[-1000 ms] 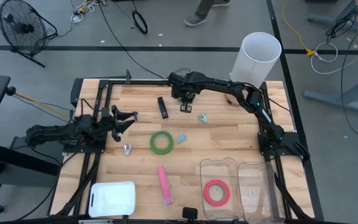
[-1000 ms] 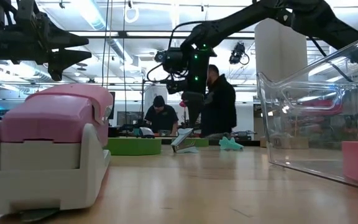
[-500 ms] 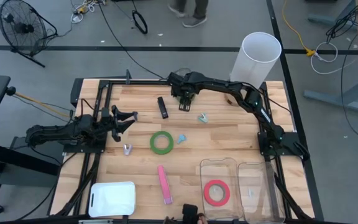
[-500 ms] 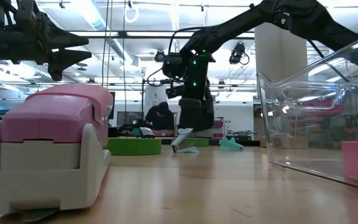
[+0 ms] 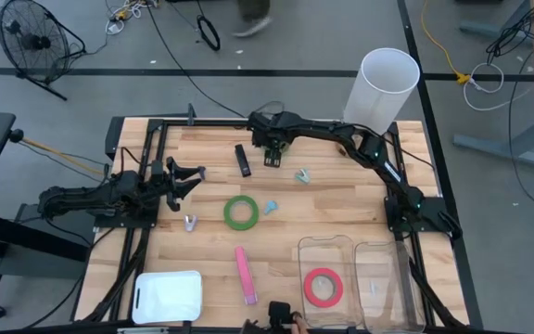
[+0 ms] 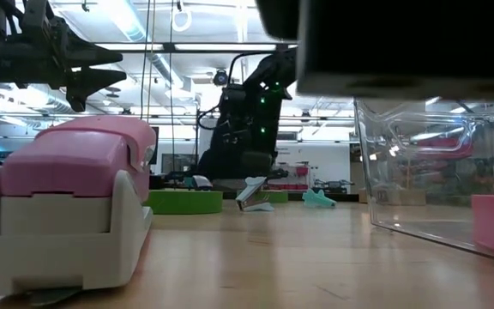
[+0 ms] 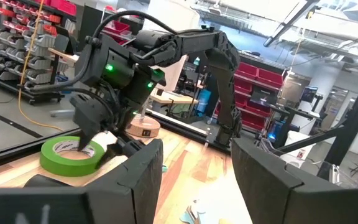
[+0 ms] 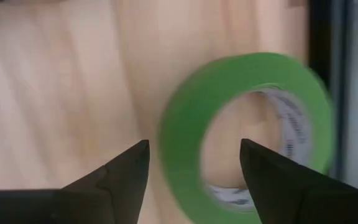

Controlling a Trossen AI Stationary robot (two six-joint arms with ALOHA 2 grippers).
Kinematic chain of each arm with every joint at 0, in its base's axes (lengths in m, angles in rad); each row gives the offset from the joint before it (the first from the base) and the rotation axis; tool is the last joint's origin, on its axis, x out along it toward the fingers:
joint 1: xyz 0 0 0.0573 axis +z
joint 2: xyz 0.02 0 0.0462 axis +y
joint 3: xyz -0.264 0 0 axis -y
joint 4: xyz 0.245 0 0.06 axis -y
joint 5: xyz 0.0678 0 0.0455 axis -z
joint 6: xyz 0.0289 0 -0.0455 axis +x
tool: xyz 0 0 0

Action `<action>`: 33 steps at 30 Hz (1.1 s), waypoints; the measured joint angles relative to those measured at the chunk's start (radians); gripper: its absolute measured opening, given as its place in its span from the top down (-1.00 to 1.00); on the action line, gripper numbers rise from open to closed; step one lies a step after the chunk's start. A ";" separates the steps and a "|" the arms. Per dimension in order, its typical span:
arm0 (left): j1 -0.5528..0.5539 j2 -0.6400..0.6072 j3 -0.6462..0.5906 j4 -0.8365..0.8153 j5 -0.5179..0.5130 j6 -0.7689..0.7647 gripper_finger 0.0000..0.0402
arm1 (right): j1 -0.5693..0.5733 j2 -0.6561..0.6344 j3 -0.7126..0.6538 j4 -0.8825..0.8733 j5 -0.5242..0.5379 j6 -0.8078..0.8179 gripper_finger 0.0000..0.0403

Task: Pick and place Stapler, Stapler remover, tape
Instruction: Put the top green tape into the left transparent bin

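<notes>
A green tape roll (image 8: pixel 180 127) lies flat near the table's far edge. My right gripper (image 5: pixel 270 158) stands open just over it, one fingertip over the hole and one outside the roll's wall; whether they touch it I cannot tell. A second green tape (image 5: pixel 241 211) lies flat mid-table. A red tape (image 5: pixel 323 288) lies in a clear bin (image 5: pixel 327 240). The black stapler (image 5: pixel 242 160), the pink stapler (image 5: pixel 245 274) and the teal stapler remover (image 5: pixel 302 174) lie on the wood. My left gripper (image 5: pixel 193 176) waits open at the left.
A blue remover (image 5: pixel 271 207) and a small silver piece (image 5: pixel 190 222) lie by the mid-table tape. A second clear bin (image 5: pixel 385 249), a white lid (image 5: pixel 167 297) and a white cylinder (image 5: pixel 383 83) stand around. A dark thing (image 6: pixel 401 43) covers the low view's upper right.
My right gripper has come down toward the green tape at the far edge, shifting a little toward the table's left. A dark thing has come in front of the low camera.
</notes>
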 joint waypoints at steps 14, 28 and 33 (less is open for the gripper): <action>0.000 0.000 0.000 -0.001 0.001 0.000 0.03 | -0.017 0.000 -0.001 -0.022 -0.074 -0.018 0.36; 0.000 0.000 0.000 -0.009 -0.002 0.011 0.03 | -0.016 -0.003 -0.001 -0.097 -0.012 0.023 0.68; 0.000 0.000 0.000 -0.009 -0.002 0.011 0.03 | -0.022 -0.010 0.000 -0.222 -0.046 0.055 0.85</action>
